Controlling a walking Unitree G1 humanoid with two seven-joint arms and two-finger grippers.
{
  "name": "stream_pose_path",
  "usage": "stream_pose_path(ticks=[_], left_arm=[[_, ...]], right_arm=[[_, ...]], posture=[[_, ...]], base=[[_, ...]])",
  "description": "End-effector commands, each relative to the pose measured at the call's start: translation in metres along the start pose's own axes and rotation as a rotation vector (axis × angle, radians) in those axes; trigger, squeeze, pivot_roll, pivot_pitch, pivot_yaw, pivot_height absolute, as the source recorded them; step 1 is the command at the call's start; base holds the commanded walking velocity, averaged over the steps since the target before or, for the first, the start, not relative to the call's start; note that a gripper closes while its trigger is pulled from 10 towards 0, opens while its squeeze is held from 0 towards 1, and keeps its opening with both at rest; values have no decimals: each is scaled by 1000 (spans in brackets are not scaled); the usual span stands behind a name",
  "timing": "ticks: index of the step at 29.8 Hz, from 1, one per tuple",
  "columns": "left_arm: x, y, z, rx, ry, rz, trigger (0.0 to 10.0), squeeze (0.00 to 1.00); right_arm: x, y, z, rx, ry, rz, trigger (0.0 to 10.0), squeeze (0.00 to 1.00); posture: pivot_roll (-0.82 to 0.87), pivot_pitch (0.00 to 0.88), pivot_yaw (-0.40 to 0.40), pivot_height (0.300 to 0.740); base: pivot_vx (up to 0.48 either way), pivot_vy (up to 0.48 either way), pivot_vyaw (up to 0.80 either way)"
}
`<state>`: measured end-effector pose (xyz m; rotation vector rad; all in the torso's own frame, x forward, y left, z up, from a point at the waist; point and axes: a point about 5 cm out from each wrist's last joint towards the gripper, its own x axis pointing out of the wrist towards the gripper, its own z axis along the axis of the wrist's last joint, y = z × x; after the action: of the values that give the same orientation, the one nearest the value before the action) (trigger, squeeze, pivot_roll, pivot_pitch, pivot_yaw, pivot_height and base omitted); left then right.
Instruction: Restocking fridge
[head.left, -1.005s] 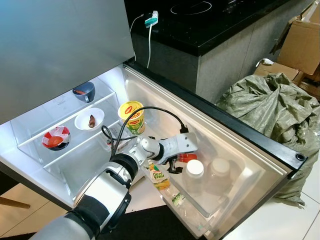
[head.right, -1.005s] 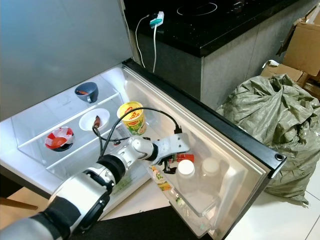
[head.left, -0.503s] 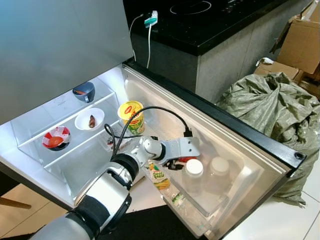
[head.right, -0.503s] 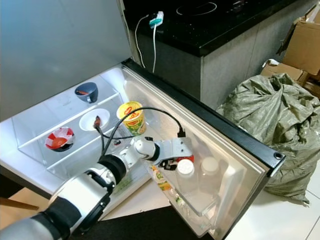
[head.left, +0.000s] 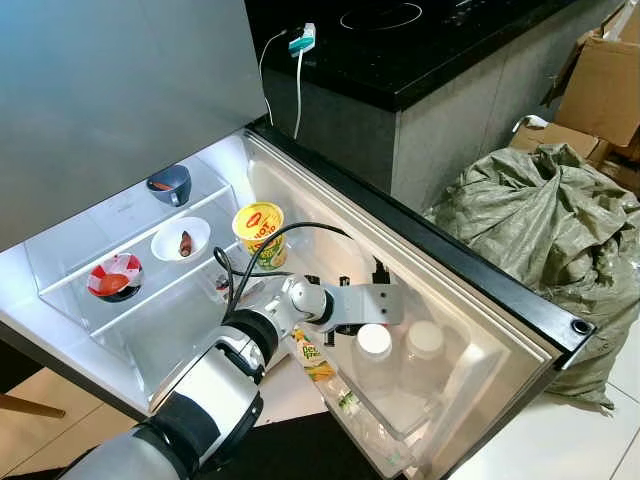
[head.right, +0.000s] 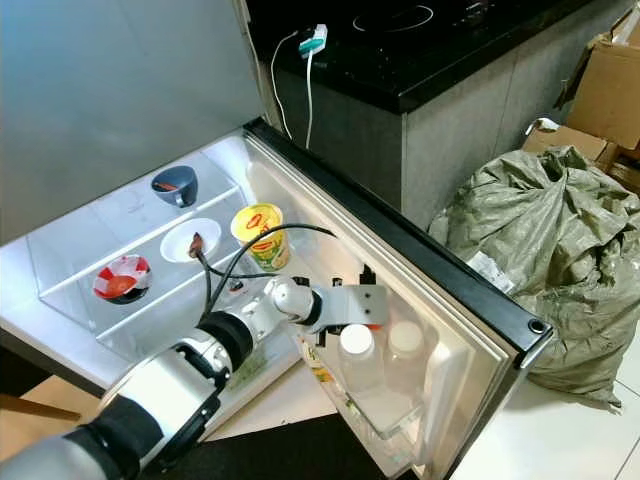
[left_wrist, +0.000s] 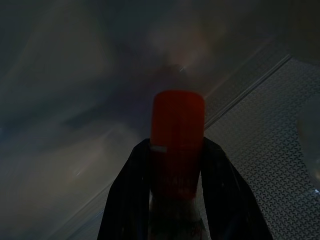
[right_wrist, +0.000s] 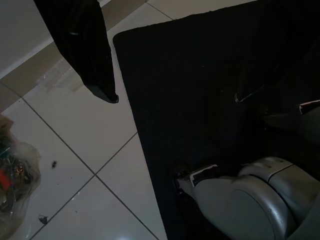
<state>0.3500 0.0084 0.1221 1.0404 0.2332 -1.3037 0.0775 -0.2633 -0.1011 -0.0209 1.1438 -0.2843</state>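
Fridge (head.left: 120, 110): we see it open, its lit shelves carrying a blue bowl (head.left: 168, 182), a white bowl (head.left: 180, 240), a red-and-white bowl (head.left: 112, 276) and a yellow noodle cup (head.left: 258, 235).
Door (head.left: 480, 290): swung wide, its clear door bin (head.left: 430, 400) facing us.
Sack (head.left: 540, 230): a big grey-green bundle on the floor beside the door, well apart from the bin.
Left arm: we reach across into the door bin.
White-capped bottles (head.left: 375, 350): two stand side by side in the bin (the second is just beside the first).
Juice carton (head.left: 312, 355): lying tilted at the bin's near end.
Left gripper (left_wrist: 177, 200): jaws closed narrowly on the red-capped bottle (left_wrist: 178, 135), beside the nearer white cap.
Right gripper (right_wrist: 90, 55): hangs over a black mat (right_wrist: 210, 85) and floor tiles; we cannot tell how its jaws stand.
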Motion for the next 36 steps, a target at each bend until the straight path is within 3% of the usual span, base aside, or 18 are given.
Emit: stream_pose_path(ticks=[1, 8, 14, 27, 31, 33, 36], left_arm=[[6, -21, -19, -26, 74, -79, 10000, 0], [-2, -6, -11, -107, -36, -17, 10000, 0], [-21, 12, -12, -198, -157, 24, 10000, 0], [-48, 26, -36, -285, -171, 125, 10000, 0], [-57, 32, -40, -377, -244, 177, 10000, 0], [-61, 35, -39, -457, -329, 210, 10000, 0], [-62, 36, -38, -493, -375, 221, 10000, 0]], right_arm=[[-1, 3, -6, 10, 12, 6, 10000, 0], [-1, 3, -6, 13, 11, 5, 10000, 0], [-1, 2, -4, 11, 8, 4, 10000, 0], [1, 4, 3, 2, -8, 10, 10000, 0], [1, 5, 6, 2, -15, 11, 10000, 0], [2, 5, 7, 3, -18, 11, 10000, 0], [2, 5, 7, 4, -20, 11, 10000, 0]], posture=[[-289, 193, 152, 740], [-293, 190, 152, 740], [-293, 187, 149, 740], [-282, 177, 144, 740], [-279, 176, 145, 740], [-279, 178, 145, 740], [-279, 178, 145, 740]], base=[[0, 0, 0], [0, 0, 0], [0, 0, 0], [0, 0, 0], [0, 0, 0], [0, 0, 0], [0, 0, 0]])
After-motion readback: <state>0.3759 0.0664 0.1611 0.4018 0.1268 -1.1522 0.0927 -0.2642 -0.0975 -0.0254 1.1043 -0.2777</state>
